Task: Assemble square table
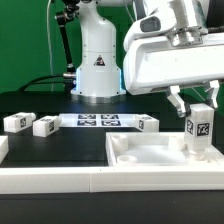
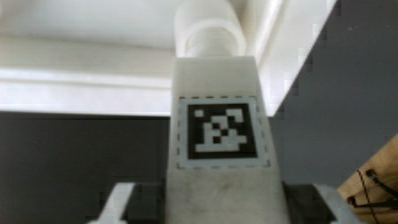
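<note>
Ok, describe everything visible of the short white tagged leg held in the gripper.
The short white plastic leg stands upright at the exterior view's right, clamped near its top between the fingers of the gripper. It is a smooth, squarish post with a black-and-white square tag on its face; the wrist view shows it narrowing to a rounder end beyond the tag. Its lower end meets a corner of the white square plastic slab; whether it is seated there cannot be told.

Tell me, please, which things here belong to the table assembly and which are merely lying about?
For the job: tabletop; held leg in the gripper; three loose legs.
Lying about: marker board; white rail.
</note>
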Controlling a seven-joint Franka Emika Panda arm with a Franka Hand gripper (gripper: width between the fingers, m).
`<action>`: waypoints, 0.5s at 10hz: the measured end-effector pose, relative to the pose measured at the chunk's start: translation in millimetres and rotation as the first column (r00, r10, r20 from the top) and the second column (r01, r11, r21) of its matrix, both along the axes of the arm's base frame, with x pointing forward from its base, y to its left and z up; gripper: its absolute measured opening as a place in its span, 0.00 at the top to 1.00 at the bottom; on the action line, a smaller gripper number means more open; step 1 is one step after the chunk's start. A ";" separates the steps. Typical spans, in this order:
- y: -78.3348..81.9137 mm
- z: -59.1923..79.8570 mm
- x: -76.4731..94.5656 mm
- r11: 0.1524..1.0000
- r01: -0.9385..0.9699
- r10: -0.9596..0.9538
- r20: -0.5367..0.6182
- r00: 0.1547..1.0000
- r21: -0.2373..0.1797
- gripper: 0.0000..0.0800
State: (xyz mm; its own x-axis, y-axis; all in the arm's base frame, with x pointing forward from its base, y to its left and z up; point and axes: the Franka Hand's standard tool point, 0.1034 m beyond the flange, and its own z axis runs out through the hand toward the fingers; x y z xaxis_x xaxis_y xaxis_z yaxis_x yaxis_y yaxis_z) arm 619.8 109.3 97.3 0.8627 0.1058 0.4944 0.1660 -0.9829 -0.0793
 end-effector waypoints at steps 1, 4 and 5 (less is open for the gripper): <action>0.1 -3.1 -0.6 1.000 0.000 0.000 -0.004 1.000 0.000 0.64; 2.1 -10.3 -2.0 1.000 -0.001 0.001 -0.009 1.000 0.000 0.64; 2.5 -11.0 -2.0 1.000 0.000 0.000 0.000 1.000 -0.001 0.64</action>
State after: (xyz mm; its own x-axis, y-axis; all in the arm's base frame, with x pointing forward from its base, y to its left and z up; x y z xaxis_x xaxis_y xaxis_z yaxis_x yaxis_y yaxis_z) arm 617.8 111.8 86.3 0.8627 0.1066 0.4943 0.1662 -0.9830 -0.0781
